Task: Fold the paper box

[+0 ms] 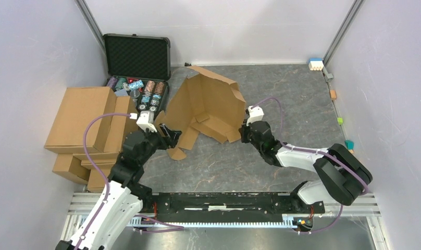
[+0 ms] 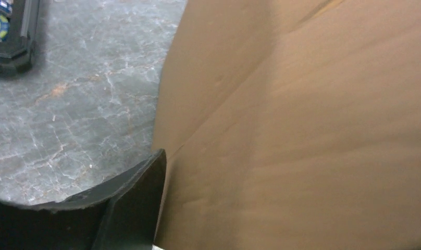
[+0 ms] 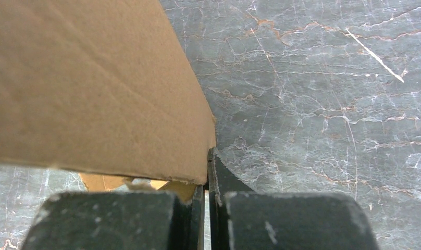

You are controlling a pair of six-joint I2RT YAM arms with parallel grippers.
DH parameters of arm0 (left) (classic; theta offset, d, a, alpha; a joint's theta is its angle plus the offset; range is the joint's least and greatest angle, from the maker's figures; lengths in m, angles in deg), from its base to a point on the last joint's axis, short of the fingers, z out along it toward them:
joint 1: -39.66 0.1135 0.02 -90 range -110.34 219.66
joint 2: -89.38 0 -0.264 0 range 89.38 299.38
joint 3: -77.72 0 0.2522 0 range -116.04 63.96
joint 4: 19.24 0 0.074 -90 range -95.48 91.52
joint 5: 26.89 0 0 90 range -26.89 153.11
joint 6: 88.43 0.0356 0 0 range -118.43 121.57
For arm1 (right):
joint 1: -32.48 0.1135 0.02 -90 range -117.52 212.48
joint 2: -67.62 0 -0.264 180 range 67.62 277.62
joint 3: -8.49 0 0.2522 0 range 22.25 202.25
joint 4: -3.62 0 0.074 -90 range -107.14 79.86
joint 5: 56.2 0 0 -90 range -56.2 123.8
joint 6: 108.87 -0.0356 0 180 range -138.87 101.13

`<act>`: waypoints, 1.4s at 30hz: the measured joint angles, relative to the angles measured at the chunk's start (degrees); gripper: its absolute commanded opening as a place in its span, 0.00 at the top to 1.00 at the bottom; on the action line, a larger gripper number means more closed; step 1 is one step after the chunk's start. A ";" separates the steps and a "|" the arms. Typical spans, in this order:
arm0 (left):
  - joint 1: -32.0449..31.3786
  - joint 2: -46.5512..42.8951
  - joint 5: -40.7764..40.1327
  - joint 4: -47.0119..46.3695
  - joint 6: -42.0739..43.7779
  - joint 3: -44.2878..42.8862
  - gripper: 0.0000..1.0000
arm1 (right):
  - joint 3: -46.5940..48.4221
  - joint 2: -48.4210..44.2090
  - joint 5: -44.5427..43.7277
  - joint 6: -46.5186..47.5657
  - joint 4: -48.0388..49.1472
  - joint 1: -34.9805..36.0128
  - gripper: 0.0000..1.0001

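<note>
The paper box (image 1: 206,107), a brown die-cut cardboard sheet, stands half raised on the table's middle, its panels upright and small flaps spread on the table in front. My right gripper (image 1: 245,131) is at its right edge; in the right wrist view the gripper (image 3: 208,174) is shut, with the bottom corner of a cardboard panel (image 3: 94,88) pinched between its fingertips. My left gripper (image 1: 170,136) sits at the sheet's lower left flap. In the left wrist view one dark finger (image 2: 140,200) stands well off to the left beside the cardboard (image 2: 302,130), which hides the other finger.
A black foam-lined case (image 1: 137,53) with poker chips (image 1: 148,92) stands open at the back left. A pile of brown cartons (image 1: 83,125) lies along the left wall, close to my left arm. Small coloured blocks (image 1: 316,63) sit along the right wall.
</note>
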 measured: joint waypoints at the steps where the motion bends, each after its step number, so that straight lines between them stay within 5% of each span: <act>1: 0.00 -0.44 -0.98 -2.86 -0.22 2.25 0.65 | 0.00 -0.28 0.94 0.13 -0.24 -0.55 1.00; 3: 0.00 -1.38 -1.88 -8.15 -0.55 6.47 0.94 | -0.02 -0.61 2.40 0.46 -0.55 -1.49 1.00; 4: 0.00 -1.79 -2.56 -11.19 0.31 8.90 0.98 | -0.02 -0.72 2.97 0.59 -0.83 -1.90 1.00; 14: -2.64 1.03 0.74 -16.48 0.98 9.25 0.98 | 0.42 0.00 4.48 -3.08 -1.36 -3.21 1.00; 30: -22.75 7.45 -0.61 -10.84 -0.90 1.22 0.98 | 6.34 7.72 -0.66 -12.11 -2.03 1.05 0.98; 32: -22.86 7.50 -0.79 -10.82 -1.36 1.20 0.98 | 6.14 7.72 -0.81 -12.00 -1.81 1.09 0.95; 34: -22.86 7.56 -0.68 -11.02 -1.88 1.18 0.98 | 5.95 7.72 -0.81 -11.96 -1.46 1.07 0.71; 36: -22.86 8.13 0.17 -11.58 -2.10 1.09 0.98 | 5.95 7.74 -0.37 -11.85 -1.11 0.92 0.64; 42: -22.88 7.67 -0.48 -9.20 -2.08 -0.74 0.98 | 6.29 8.31 0.07 -5.51 -0.81 0.42 0.63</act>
